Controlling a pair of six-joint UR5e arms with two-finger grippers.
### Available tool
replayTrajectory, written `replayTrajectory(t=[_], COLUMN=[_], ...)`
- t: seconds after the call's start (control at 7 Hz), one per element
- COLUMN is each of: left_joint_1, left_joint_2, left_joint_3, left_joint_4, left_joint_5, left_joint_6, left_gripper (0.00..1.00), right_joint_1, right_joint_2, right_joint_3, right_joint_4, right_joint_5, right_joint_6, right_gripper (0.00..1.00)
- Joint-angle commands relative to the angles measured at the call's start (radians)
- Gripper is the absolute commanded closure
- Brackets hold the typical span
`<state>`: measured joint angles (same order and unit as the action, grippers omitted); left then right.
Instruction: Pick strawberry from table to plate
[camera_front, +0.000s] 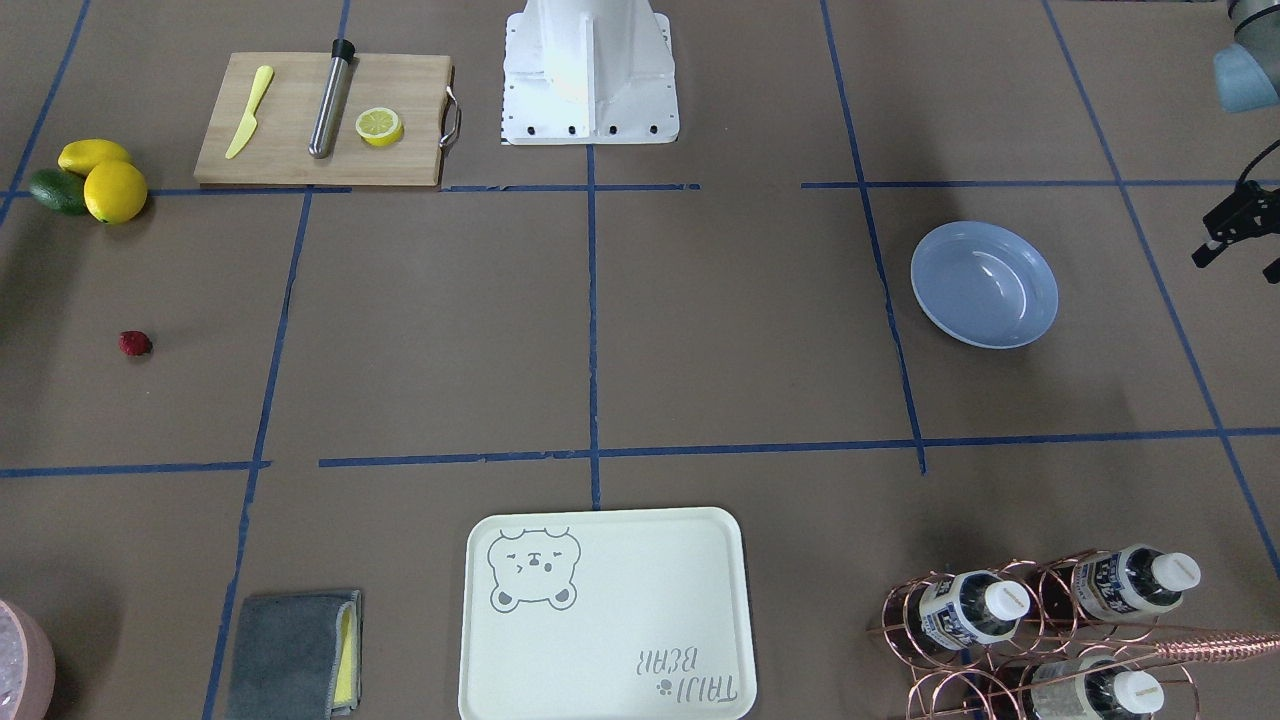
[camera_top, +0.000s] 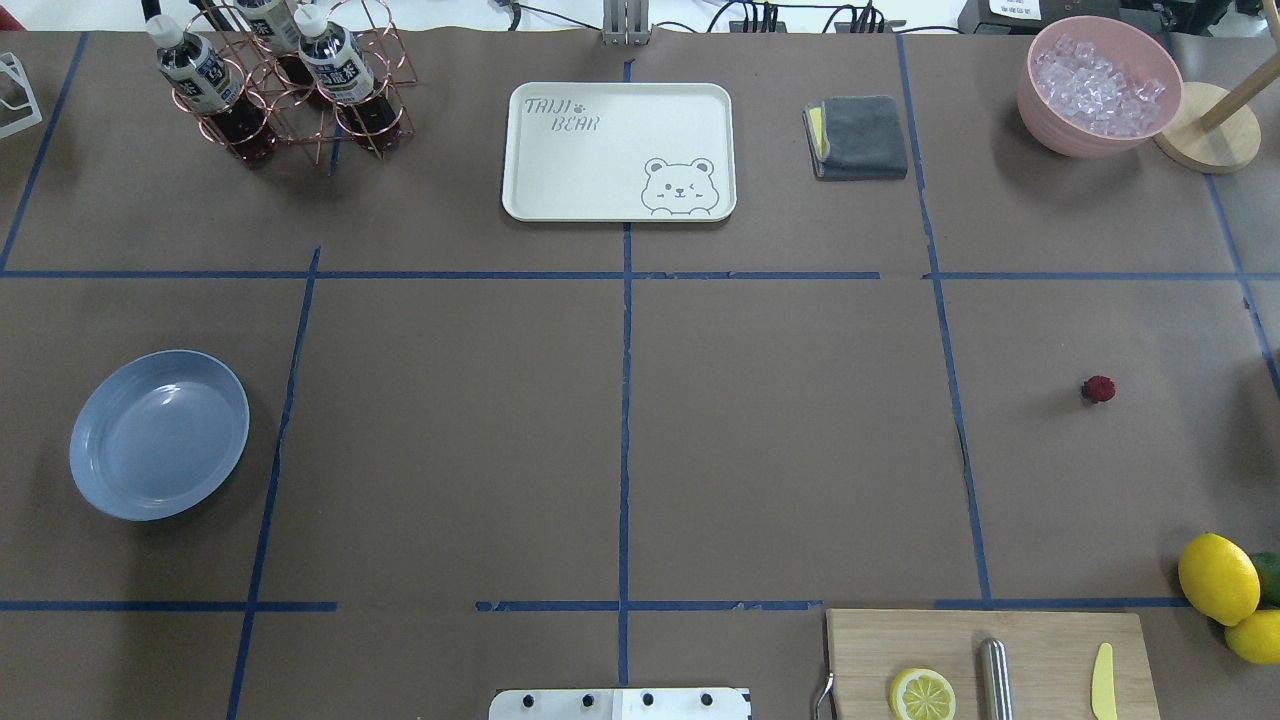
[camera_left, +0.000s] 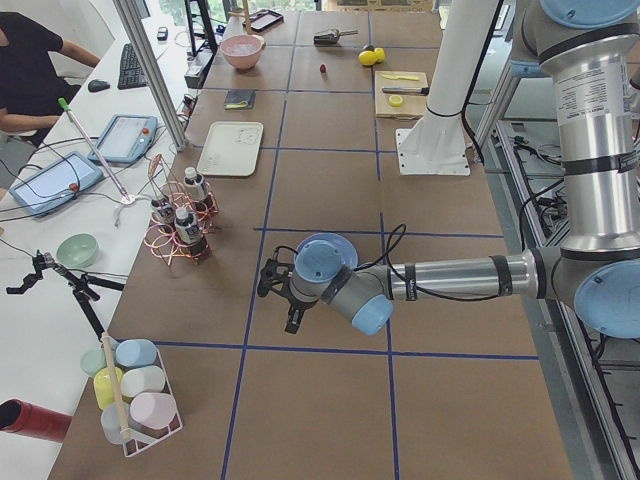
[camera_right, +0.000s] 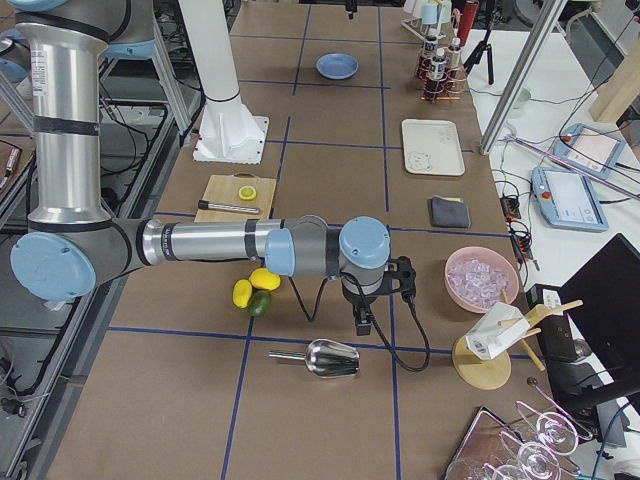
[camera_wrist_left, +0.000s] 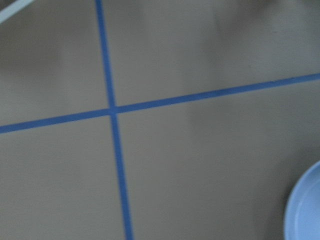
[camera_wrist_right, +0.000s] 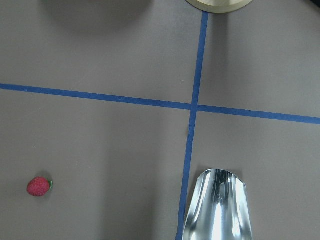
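Note:
The strawberry (camera_front: 135, 344) (camera_top: 1098, 389) lies alone on the brown-paper table (camera_top: 780, 450), small and dark red; in the right wrist view the strawberry (camera_wrist_right: 38, 186) is at the lower left. The light-blue plate (camera_front: 984, 285) (camera_top: 159, 434) sits at the table's other end with nothing in it. My left gripper (camera_front: 1235, 266) (camera_left: 278, 305) hovers well above the table just beyond the plate (camera_left: 318, 255), fingers apart and holding nothing. Near the lemons, my right gripper (camera_right: 380, 300) points down; it is open and empty. The strawberry is hidden in the exterior right view.
A cutting board (camera_front: 320, 120) holds a lemon half, a yellow knife and a steel rod. Lemons and a lime (camera_front: 100, 180) lie beside it. A metal scoop (camera_wrist_right: 217, 207) lies near the lemons; a pink ice bowl (camera_top: 1100, 85), a cloth (camera_top: 858, 137), the bear tray (camera_top: 618, 150) and a bottle rack (camera_top: 280, 85) line the far edge.

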<state>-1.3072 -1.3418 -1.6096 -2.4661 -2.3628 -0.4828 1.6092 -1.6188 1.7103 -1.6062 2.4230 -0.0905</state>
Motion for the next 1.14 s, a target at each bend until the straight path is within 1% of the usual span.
replayTrajectory(t=[0.0, 0.14, 0.29, 0.43, 0.57, 0.71, 1.0], left_joint_1=[0.073, 0.118, 0.19, 0.269, 0.325, 0.382, 0.463], left_joint_2=[0.016, 0.016, 0.016, 0.016, 0.016, 0.015, 0.013], left_joint_3=[0.005, 0.002, 0.003, 0.003, 0.0, 0.0, 0.0], left_joint_4=[-0.108, -0.116, -0.189, -0.23, -0.234, -0.235, -0.234], left_joint_5=[0.011, 0.07, 0.117, 0.182, 0.247, 0.307, 0.381], left_joint_6=[-0.1, -0.138, -0.255, -0.367, -0.441, -0.485, -0.548], left_gripper=[0.01, 0.01, 0.01, 0.02, 0.07, 0.08, 0.12], right_joint_1=[0.0, 0.0, 0.0, 0.0, 0.0, 0.0, 0.0], right_joint_2=[0.0, 0.0, 0.0, 0.002, 0.007, 0.01, 0.011], right_joint_3=[0.0, 0.0, 0.002, 0.002, 0.0, 0.0, 0.0], right_joint_4=[0.0, 0.0, 0.0, 0.0, 0.0, 0.0, 0.0], right_joint_5=[0.001, -0.001, -0.001, -0.001, -0.002, -0.004, -0.005], right_joint_6=[0.0, 0.0, 0.0, 0.0, -0.001, 0.0, 0.0], right_gripper=[0.0, 0.0, 0.0, 0.0, 0.0, 0.0, 0.0])
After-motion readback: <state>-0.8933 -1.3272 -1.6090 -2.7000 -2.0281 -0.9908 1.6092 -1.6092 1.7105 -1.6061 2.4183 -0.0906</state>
